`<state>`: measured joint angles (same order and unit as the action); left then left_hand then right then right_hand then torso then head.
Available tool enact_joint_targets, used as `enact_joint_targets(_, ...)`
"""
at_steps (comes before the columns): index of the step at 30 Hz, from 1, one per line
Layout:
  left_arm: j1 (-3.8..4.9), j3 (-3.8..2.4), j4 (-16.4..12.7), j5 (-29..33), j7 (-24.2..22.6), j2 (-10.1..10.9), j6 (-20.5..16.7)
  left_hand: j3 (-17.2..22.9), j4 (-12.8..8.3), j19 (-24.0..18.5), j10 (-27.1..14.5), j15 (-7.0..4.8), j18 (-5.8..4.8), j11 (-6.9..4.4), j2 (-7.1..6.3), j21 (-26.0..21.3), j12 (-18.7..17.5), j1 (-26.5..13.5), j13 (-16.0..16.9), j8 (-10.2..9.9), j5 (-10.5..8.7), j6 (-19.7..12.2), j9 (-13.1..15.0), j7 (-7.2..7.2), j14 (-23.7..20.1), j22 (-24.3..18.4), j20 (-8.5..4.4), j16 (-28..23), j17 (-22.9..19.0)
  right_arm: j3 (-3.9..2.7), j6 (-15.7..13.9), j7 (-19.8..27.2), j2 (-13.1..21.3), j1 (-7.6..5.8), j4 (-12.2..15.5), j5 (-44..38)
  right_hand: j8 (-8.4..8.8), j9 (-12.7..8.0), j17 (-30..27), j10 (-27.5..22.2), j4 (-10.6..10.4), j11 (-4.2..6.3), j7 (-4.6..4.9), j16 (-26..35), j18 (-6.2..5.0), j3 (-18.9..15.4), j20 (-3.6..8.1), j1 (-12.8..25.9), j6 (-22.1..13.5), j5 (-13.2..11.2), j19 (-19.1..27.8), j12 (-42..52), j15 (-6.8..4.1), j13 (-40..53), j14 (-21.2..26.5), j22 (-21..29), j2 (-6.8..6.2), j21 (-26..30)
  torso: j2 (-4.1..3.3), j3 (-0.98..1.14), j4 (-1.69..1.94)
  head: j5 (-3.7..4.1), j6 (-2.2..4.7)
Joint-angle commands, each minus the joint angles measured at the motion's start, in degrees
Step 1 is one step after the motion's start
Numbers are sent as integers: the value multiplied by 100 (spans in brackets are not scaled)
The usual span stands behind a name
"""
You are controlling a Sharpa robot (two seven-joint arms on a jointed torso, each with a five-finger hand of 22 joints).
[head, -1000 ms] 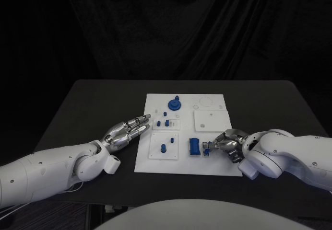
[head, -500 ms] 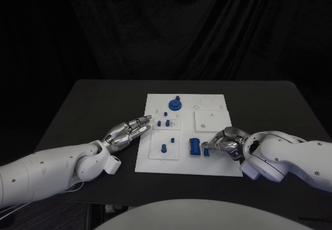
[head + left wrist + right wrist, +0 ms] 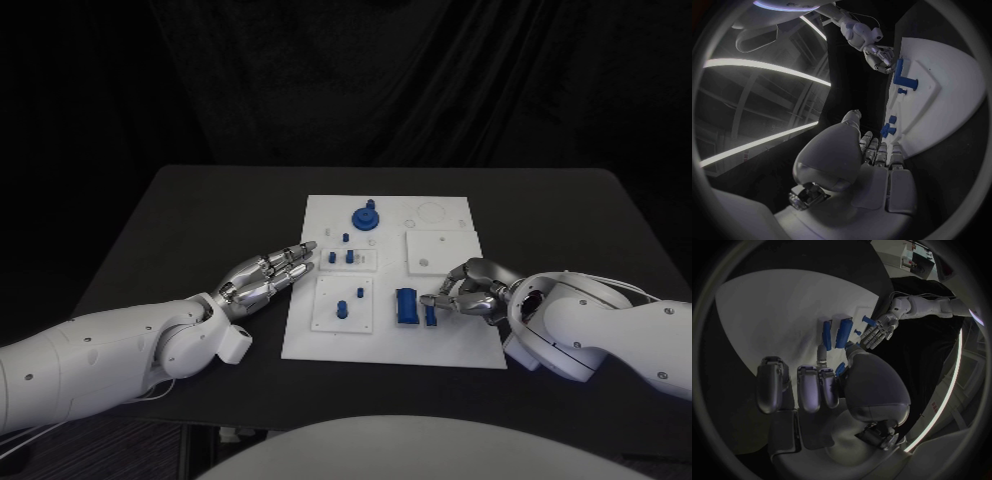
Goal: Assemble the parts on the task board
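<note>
The white task board [image 3: 450,347] lies mid-table. On it stand a round blue part [image 3: 365,217], two short blue pegs [image 3: 339,258], another peg [image 3: 340,309], a larger blue block [image 3: 408,305] and a thin blue piece [image 3: 430,316] beside it. My right hand [image 3: 469,288] hovers over the board's right side, just right of the thin piece, fingers curled. In the right wrist view a small blue part [image 3: 840,369] sits on the board beyond its thumb and fingers. My left hand [image 3: 264,277] rests at the board's left edge, fingers straight and apart, holding nothing.
A raised white square plate [image 3: 440,250] and a ring outline [image 3: 433,213] occupy the board's far right. The black table [image 3: 216,210] surrounds the board, with a dark curtain behind it.
My right hand has drifted slightly farther and leftward over the board, and its forearm has swung outward. The left hand and the blue parts on the board have stayed put.
</note>
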<state>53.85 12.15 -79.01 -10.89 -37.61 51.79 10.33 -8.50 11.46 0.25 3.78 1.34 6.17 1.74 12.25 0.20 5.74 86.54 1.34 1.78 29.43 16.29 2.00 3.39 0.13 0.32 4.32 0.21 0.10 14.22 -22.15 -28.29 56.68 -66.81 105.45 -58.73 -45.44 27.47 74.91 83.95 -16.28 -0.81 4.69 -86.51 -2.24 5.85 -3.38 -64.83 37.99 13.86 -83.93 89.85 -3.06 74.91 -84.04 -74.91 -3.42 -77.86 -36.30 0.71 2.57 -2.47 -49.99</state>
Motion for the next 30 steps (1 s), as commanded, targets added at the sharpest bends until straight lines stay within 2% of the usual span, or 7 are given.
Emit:
enact_joint_targets(1,-16,-3,-12,28,-37,-6,70,43,2,-1,2,44,84,41,5,1,22,-30,5,33,18,3,5,20,-13,10,44,-21,-10,-1,-300,302,50,14,37,-515,42,-38,749,605,-27,23,17,-16,-76,110,49,-64,-149,1015,-94,15,-23,1509,-432,-1112,181,0,-1,0,-1,-12,-1)
enact_joint_targets(3,-17,-3,-17,28,-53,-1,60,43,2,-1,2,44,84,41,5,1,22,-30,5,33,18,3,5,20,-13,10,44,-21,-10,0,-496,474,100,13,57,-782,98,-110,773,605,-9,16,31,-28,-69,240,39,-217,-172,1639,-106,15,-13,1509,-437,-1121,166,-26,0,0,0,-17,-1)
enact_joint_targets(8,-19,-3,-34,28,-118,15,12,49,-1,2,14,45,84,43,7,4,40,-33,9,37,21,30,9,23,-13,15,46,-21,-10,1,-837,1058,293,16,130,-1472,279,-281,866,605,-23,-22,59,-72,-32,321,17,-342,-141,1502,-172,15,5,1509,-462,-1171,58,-176,4,0,1,-32,-1)
enact_joint_targets(13,-20,-3,-53,28,-169,36,-32,58,-11,8,26,43,85,48,2,8,53,-37,12,45,28,67,14,27,-13,22,45,-21,-10,3,-840,1755,513,66,201,-1745,1081,-849,1016,605,-21,-35,134,-142,12,534,-16,-713,78,1324,-247,15,37,1509,-495,-1232,-81,-372,3,-1,3,-35,-1)
enact_joint_targets(14,-20,-3,-55,28,-177,38,-40,59,-11,8,28,44,85,49,0,8,56,-41,12,47,24,76,15,29,-13,22,45,-21,-10,3,-820,1847,550,90,211,-1770,1355,-1012,1037,605,107,-5,144,-151,22,729,14,-1015,75,2038,-263,15,-3,1509,-498,-1247,-146,-419,3,-2,0,-38,-1)
enact_joint_targets(19,-21,-3,-62,28,-213,43,-76,53,7,9,36,47,84,53,-8,8,67,-78,13,52,-1,103,17,33,-13,22,45,-21,-10,4,-668,2158,667,228,214,-1895,2206,-1532,1088,605,229,69,115,-174,46,1422,73,-1398,387,2462,-302,15,-58,1509,-508,-1278,-402,-529,4,-3,5,-21,-1)
enact_joint_targets(30,-24,-3,-71,28,-220,56,-79,54,7,10,37,47,84,53,-10,9,67,-80,13,52,4,102,17,33,-13,24,45,-21,-10,5,-332,2197,641,373,146,-2149,3096,-2029,1071,605,539,148,25,-164,42,2998,127,-1388,532,1266,-287,15,-120,1509,-504,-1272,-946,-530,2,-2,-1,-30,-1)
